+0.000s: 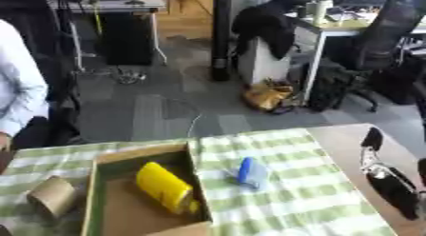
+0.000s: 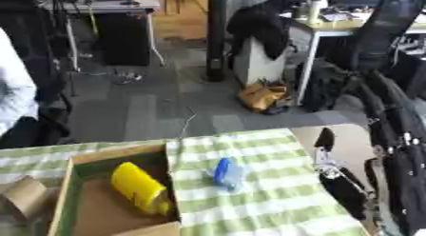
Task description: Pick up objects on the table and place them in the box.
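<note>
An open cardboard box [image 1: 106,159] sits on the green-and-white checked cloth, with a yellow bottle-like object [image 1: 164,186] lying inside it. Just right of the box lies a small blue and pale object [image 1: 251,172] on the cloth. A brown cardboard roll [image 1: 52,196] lies left of the box. My right hand [image 1: 389,182] hangs over the bare table at the right edge, well right of the blue object, with its dark fingers raised and nothing in it. My left hand does not show.
The checked cloth [image 1: 291,201] covers most of the table; bare wood [image 1: 349,140] shows at the right. A person in a light shirt [image 1: 16,87] sits at the far left. Chairs, desks and a bag stand on the floor beyond.
</note>
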Tool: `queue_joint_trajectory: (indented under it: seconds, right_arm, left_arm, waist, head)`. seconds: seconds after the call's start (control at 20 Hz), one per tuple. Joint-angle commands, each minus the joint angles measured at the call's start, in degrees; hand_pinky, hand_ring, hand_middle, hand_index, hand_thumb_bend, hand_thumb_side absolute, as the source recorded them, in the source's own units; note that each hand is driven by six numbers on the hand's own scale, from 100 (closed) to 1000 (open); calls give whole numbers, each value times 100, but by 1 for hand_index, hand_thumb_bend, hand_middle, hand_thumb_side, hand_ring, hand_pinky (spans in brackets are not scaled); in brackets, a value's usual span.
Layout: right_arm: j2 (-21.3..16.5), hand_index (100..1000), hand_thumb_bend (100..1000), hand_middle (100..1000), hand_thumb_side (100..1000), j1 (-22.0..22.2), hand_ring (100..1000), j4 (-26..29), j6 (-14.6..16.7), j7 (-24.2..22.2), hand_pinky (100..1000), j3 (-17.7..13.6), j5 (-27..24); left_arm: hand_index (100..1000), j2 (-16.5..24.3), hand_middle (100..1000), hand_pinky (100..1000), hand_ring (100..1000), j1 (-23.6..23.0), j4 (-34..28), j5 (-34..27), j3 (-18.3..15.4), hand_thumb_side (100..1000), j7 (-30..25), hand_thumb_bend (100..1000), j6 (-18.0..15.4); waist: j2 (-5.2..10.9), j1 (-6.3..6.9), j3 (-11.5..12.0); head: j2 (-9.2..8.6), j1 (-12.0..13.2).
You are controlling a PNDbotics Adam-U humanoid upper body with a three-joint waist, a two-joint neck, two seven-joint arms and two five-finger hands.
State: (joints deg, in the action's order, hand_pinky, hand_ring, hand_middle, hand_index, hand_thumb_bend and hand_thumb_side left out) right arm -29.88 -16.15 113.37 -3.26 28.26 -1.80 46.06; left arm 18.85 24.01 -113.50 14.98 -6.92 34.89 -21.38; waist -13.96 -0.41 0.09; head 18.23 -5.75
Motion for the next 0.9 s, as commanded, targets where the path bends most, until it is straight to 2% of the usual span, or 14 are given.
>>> queue_joint_trajectory:
  seconds: [0.05,0.2,0.25,0.4,0.5,0.7,0.9]
  right_arm:
    - [-586,995,100,941,1000,-87,995,122,-117,-568,864,-162,-862]
    - [-1022,1000,100,946,1000,-137,993,122,-141,-1211,857,-286,-1240]
    - [-1222,1000,100,967,1000,-133,1000,122,-92,-1514,891,-241,-1320]
    - [-1742,1000,100,979,1000,-186,1000,122,63,-2771,916,-151,-1741]
    - [-2036,1000,100,977,1000,-255,1000,122,51,-3476,921,-111,-2045]
    - [-2483,1000,100,970,1000,-389,1000,122,-219,-4474,907,82,-2489]
    - [-2716,1000,100,968,1000,-414,1000,122,-632,-4950,904,307,-2698]
  left_arm:
    - [990,81,942,924,960,77,-109,-48,38,1000,-41,100,51]
    - [990,63,942,924,959,99,-109,-106,93,1000,-111,100,94]
    - [990,65,942,923,959,102,-109,-126,120,1000,-147,100,111]
    - [990,74,941,923,959,114,-109,-177,164,1000,-244,100,165]
    - [990,78,941,922,959,124,-109,-197,177,1000,-280,100,187]
    - [989,65,941,922,959,165,-109,-226,230,1000,-374,100,207]
    - [988,30,942,921,960,219,-109,-249,277,1000,-449,100,213]
  waist:
    - [178,-40,-3]
    - [264,-89,-6]
    - [297,-115,6]
    - [369,-172,34]
    - [401,-206,57]
    - [417,-260,100]
    - [393,-298,160]
  head:
    - [122,121]
    - [181,158]
    - [199,145]
    - [243,113]
    - [273,87]
    - [328,-31]
    - [378,-157]
